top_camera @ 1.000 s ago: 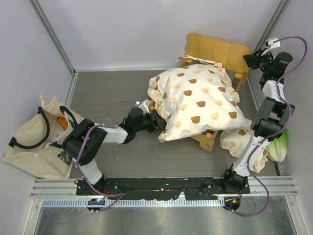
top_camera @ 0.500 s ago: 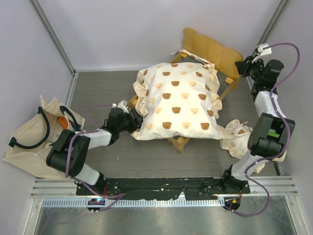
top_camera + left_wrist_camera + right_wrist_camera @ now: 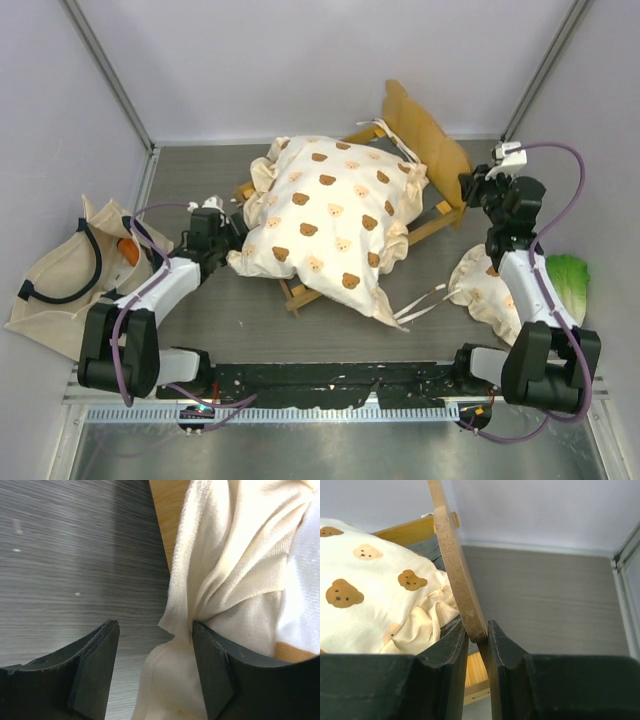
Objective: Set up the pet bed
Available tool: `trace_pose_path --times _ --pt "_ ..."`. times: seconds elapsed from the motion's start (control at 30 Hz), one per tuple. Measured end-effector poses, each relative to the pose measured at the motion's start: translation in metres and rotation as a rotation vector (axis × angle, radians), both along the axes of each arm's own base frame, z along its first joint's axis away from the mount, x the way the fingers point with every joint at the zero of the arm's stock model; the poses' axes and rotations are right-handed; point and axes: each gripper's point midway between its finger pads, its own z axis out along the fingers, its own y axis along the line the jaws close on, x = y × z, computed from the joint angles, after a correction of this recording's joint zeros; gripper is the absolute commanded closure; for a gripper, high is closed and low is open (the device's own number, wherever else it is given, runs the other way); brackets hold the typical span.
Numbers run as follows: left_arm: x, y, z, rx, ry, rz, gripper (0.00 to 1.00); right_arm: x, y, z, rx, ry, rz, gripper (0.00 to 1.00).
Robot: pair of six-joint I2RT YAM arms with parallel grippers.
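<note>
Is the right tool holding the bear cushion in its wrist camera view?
No, the right tool is closed on the edge of the wooden headboard, while the bear cushion lies beside it, outside the jaws.

pet bed (image 3: 425,130): one
bear-print cushions (image 3: 330,215) (image 3: 492,295): two
tote bag (image 3: 50,300): one
lettuce toy (image 3: 570,285): one
orange object (image 3: 126,249): one
robot arms (image 3: 165,285) (image 3: 525,285): two

Light-wood pet bed (image 3: 425,130), cream cushion (image 3: 330,225) printed with brown bears.
</note>
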Motion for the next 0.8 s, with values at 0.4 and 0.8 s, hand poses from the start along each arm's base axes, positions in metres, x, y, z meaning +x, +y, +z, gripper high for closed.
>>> trace_pose_path --times 0.4,0.8 --pt "0.004 0.06 0.013 0.045 0.008 0.153 0.06 -0.058 0.035 -0.047 0.072 0.085 -0.06 0.43" --pt "0.006 0.07 0.102 -0.007 -0.113 0.158 0.0 -0.086 0.04 0.067 0.104 -0.075 -0.095 0.21"
